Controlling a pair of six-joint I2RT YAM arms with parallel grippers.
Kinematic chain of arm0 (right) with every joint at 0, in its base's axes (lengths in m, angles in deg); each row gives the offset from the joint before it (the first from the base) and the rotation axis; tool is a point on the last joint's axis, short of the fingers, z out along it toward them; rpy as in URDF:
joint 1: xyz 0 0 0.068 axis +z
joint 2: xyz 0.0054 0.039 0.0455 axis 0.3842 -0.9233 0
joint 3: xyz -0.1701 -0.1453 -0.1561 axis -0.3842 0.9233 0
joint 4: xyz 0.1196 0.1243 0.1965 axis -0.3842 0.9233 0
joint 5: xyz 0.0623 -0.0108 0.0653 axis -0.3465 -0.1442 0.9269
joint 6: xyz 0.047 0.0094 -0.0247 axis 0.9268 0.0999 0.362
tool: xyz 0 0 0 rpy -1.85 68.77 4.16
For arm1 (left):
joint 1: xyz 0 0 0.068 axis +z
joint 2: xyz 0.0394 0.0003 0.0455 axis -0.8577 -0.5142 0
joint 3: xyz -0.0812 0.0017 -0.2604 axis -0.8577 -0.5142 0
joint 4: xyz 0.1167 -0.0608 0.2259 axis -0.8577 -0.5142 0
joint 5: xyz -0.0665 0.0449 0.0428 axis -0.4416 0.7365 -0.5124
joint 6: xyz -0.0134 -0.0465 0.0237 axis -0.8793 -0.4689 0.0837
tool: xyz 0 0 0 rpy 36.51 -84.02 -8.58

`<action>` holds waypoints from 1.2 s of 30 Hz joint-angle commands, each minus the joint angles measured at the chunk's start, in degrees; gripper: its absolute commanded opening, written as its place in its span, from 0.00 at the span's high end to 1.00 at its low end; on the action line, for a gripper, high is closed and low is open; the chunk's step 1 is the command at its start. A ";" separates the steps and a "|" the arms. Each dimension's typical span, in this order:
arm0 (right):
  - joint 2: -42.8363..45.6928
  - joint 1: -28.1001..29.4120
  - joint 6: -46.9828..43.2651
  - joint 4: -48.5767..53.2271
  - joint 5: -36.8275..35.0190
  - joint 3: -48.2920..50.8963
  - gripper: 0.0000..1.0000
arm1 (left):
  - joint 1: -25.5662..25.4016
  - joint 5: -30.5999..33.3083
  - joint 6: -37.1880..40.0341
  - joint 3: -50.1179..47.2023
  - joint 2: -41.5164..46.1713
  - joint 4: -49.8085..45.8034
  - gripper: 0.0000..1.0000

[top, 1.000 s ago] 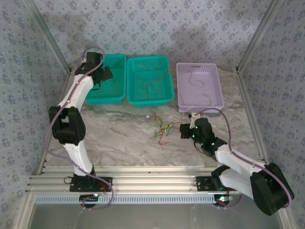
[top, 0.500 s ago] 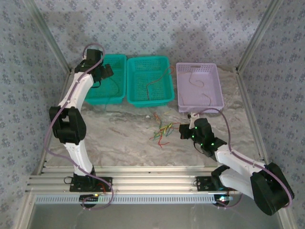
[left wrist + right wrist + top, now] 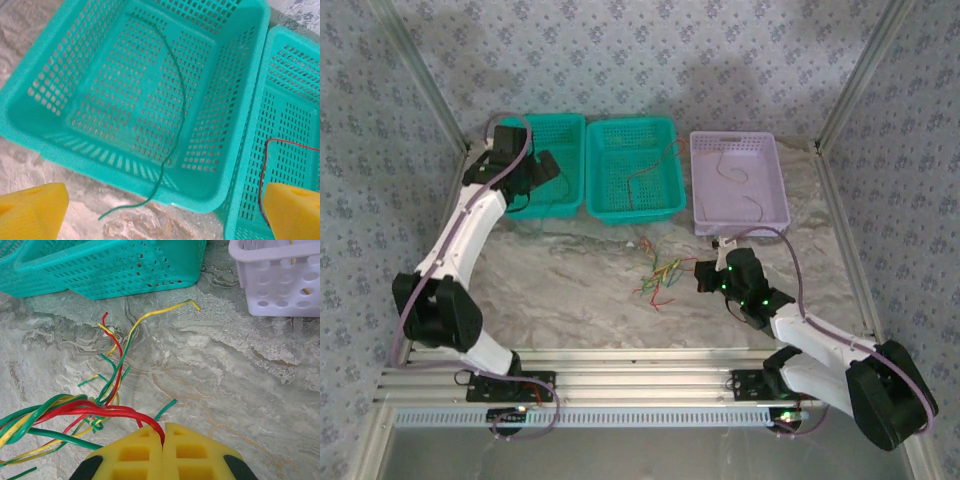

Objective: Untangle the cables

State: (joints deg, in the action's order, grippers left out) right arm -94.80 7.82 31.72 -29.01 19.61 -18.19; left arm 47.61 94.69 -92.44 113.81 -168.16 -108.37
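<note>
Mid-surface, the right tool is closed on a red cable; the tangle fans leftward and toward the far edge from it. At the far-left corner the left tool gapes empty over a basket, well apart from the tangle.

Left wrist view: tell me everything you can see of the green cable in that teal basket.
The green cable is one thin, dark green, flexible wire, lying alone. It curves across the floor of the basket, climbs the near wall, crosses the rim, and its tail rests on the table. Only basket and table touch it.
</note>
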 commanded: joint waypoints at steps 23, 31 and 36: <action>-0.87 3.34 -2.68 -1.25 2.54 -5.12 1.00 | -31.59 -28.83 3.49 -24.97 12.11 16.77 0.00; -0.96 3.69 -2.72 -0.10 2.60 -6.39 1.00 | -35.51 -32.02 5.85 -25.29 6.76 17.53 0.01; -0.95 3.80 -2.63 -0.17 3.67 -6.57 1.00 | -37.76 -29.27 7.53 -24.23 3.66 15.79 0.06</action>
State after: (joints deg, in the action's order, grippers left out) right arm -95.69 11.10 29.84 -29.31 22.06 -22.91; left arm 10.79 64.70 -87.48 87.87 -163.33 -91.84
